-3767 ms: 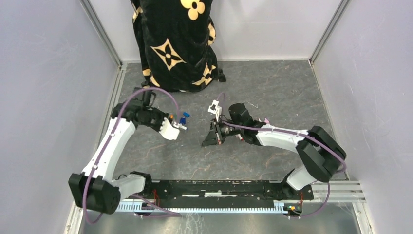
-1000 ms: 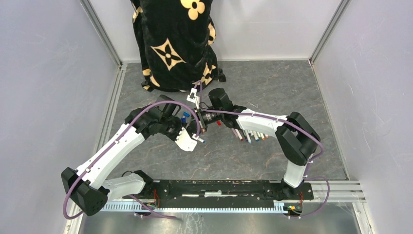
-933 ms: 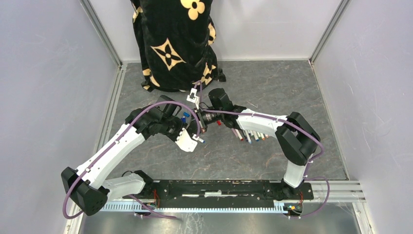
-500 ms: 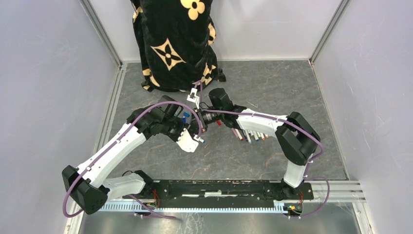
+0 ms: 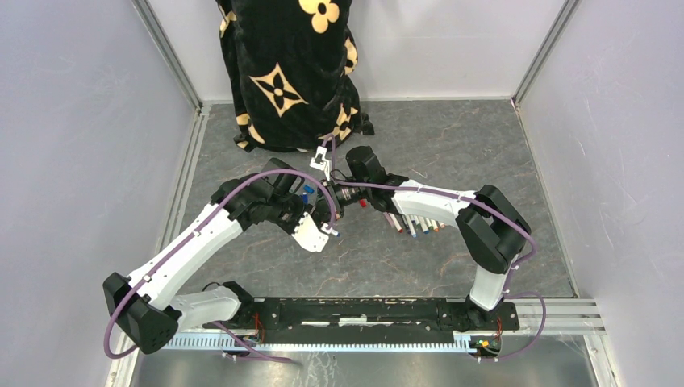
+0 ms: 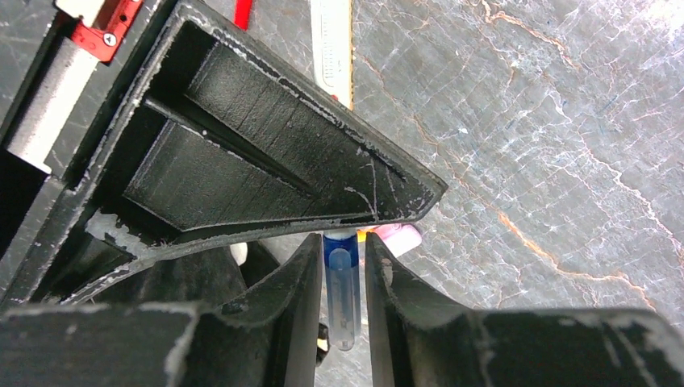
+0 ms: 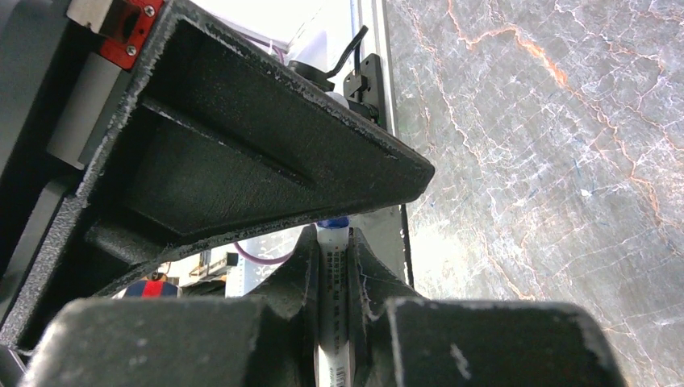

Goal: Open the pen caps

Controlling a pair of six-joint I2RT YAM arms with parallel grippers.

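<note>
My left gripper (image 5: 325, 226) and right gripper (image 5: 333, 208) meet tip to tip at the middle of the table. In the left wrist view, my left gripper (image 6: 339, 242) is closing on the blue pen cap (image 6: 343, 282), which is still seated against the pen's white end. In the right wrist view, my right gripper (image 7: 332, 235) is shut on that pen's white barrel (image 7: 332, 322), whose blue end (image 7: 334, 222) pokes past the tips. A pink cap (image 6: 397, 237) lies on the table just beyond. Several more pens (image 5: 413, 223) lie in a row under the right forearm.
A black cloth with gold flowers (image 5: 286, 72) stands at the back. Small blue caps (image 5: 306, 193) lie by the left wrist. A white pen (image 6: 332, 48) and a red one (image 6: 242, 11) lie farther out. Grey walls close in on both sides.
Since 3.8 s ago both arms swung inward and the grippers came together on one pen. Over the last second nothing visibly moved except a slight shift of the left arm.
</note>
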